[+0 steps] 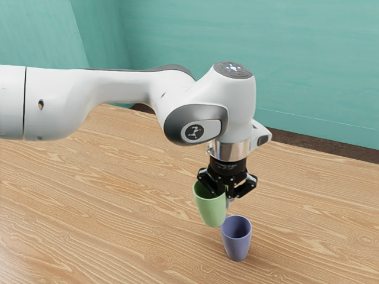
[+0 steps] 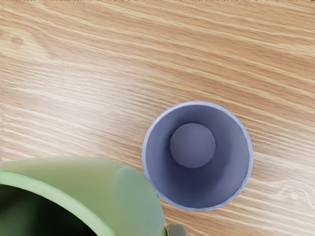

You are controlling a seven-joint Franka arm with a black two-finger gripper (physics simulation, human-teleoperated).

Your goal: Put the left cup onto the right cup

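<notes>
You're mid-carry: your tool [image 1: 225,190] grips the green cup [image 1: 210,208] by its rim, clear of the counter [image 1: 89,195] and just beside the upright purple cup [image 1: 236,238]. The next move probably calls for centring it over that open mouth, then lowering.

Brightly and evenly lit, as from above. Soft faint shadow on the table [image 1: 89,207] at the foot of the blue cup [image 1: 236,238]; deep shade inside the green cup [image 2: 113,187].
</notes>
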